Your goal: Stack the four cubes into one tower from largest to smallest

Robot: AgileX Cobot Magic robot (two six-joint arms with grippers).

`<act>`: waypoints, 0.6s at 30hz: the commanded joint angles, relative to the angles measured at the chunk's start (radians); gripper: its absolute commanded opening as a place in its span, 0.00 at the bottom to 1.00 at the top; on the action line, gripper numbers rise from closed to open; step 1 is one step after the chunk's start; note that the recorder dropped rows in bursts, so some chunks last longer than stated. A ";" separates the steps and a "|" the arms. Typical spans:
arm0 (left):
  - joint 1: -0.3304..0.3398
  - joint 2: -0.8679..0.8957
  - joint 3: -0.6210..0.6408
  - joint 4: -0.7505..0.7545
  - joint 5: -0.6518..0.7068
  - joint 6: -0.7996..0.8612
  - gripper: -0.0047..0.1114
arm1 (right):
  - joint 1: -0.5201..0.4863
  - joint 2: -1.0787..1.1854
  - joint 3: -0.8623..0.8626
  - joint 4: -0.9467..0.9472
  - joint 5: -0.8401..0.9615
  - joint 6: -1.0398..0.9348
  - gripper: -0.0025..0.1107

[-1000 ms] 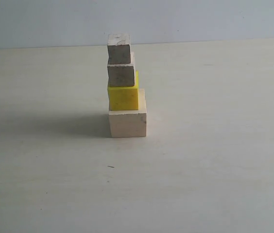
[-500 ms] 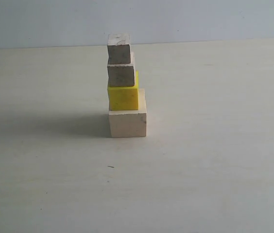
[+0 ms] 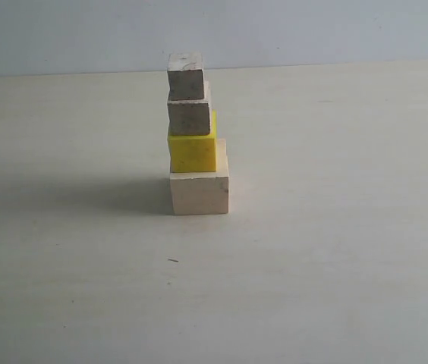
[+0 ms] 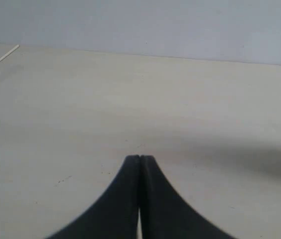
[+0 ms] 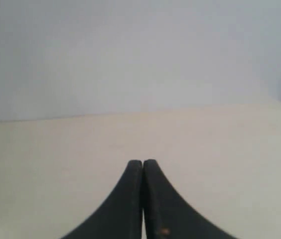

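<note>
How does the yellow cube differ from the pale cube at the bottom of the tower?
Colour: the yellow cube is bright yellow; the bottom cube is pale bare wood.
Size: the yellow cube is smaller than the bottom cube.
Place: the bottom cube stands on the table; the yellow cube rests on it, set toward its left edge in the exterior view.
Both stand upright in one tower.
</note>
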 commanded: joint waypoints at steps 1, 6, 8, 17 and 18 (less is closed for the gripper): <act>-0.006 -0.005 0.004 0.002 -0.006 0.000 0.04 | -0.016 -0.146 0.187 -0.099 -0.058 0.078 0.02; -0.006 -0.005 0.004 0.002 -0.006 0.000 0.04 | -0.014 -0.323 0.367 -0.099 -0.191 0.076 0.02; -0.006 -0.005 0.004 0.002 -0.006 0.000 0.04 | -0.014 -0.395 0.423 -0.099 -0.246 0.076 0.02; -0.006 -0.005 0.004 0.002 -0.006 0.000 0.04 | 0.000 -0.596 0.585 -0.087 -0.310 0.139 0.02; -0.006 -0.005 0.004 0.002 -0.006 0.000 0.04 | 0.013 -0.596 0.594 -0.087 -0.310 0.158 0.02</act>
